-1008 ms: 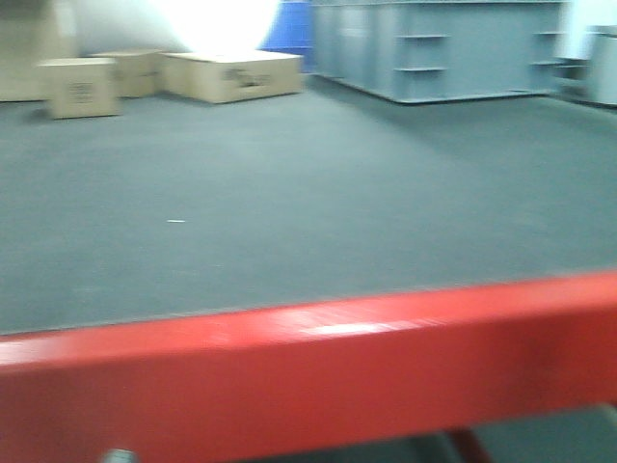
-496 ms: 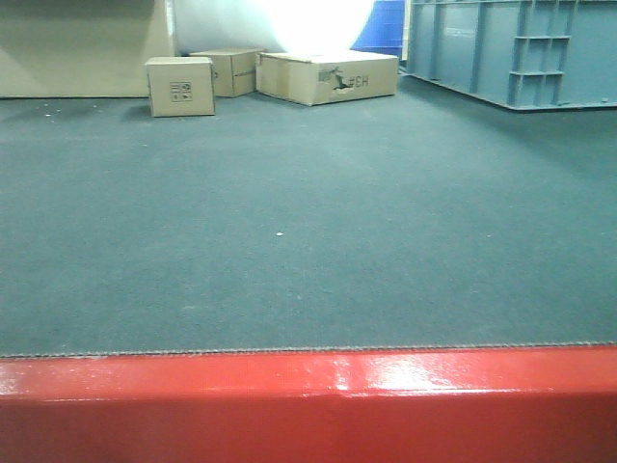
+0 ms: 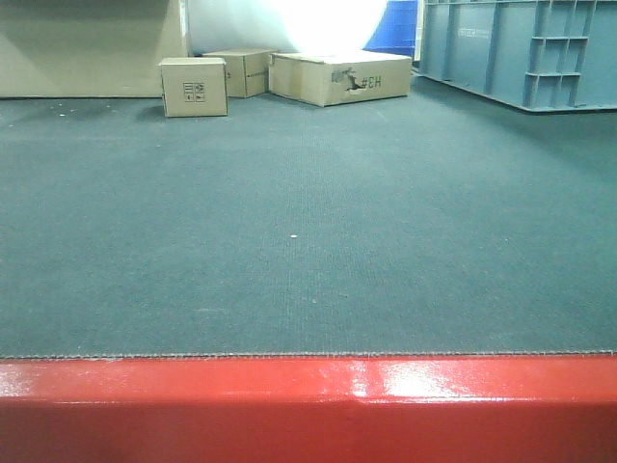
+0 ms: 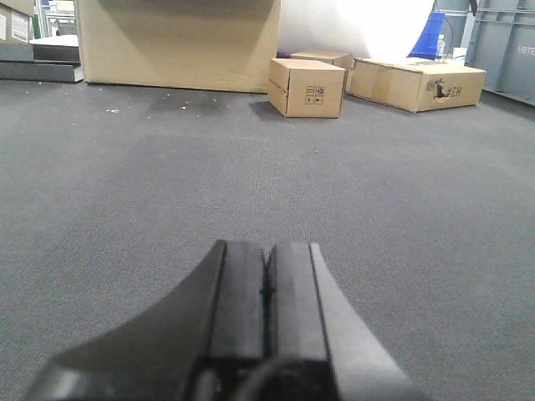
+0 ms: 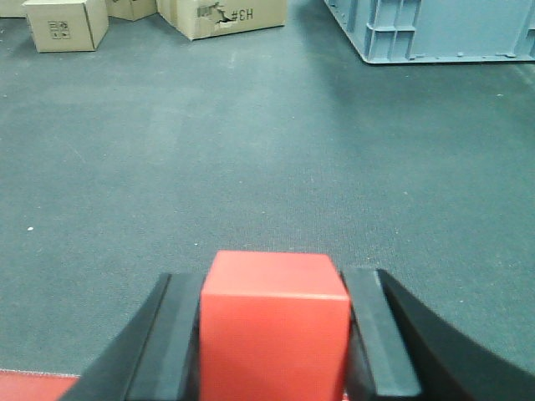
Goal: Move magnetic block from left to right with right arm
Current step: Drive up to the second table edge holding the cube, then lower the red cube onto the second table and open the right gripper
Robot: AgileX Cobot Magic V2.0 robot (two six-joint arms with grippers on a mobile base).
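Observation:
In the right wrist view the magnetic block (image 5: 274, 334), a plain matte red cube, fills the gap between two black fingers. My right gripper (image 5: 274, 280) is shut on it, with a pad pressed to each side face, and holds it above dark carpet. A strip of red surface (image 5: 33, 386) shows at the lower left under the gripper. In the left wrist view my left gripper (image 4: 267, 246) is shut, its pads together with nothing between them, low over grey carpet. Neither gripper nor the block shows in the front view.
A glossy red ledge (image 3: 308, 405) spans the bottom of the front view, with dark carpet (image 3: 308, 222) beyond. Three cardboard boxes (image 3: 194, 86) (image 3: 339, 77) (image 3: 247, 70) stand at the back. A large blue-grey crate (image 3: 525, 48) stands at the back right, also seen as crate (image 5: 426, 29).
The front view has swung and steadied: the red ledge was tilted and blurred two seconds ago and now lies level. The boxes have drifted right in the frame.

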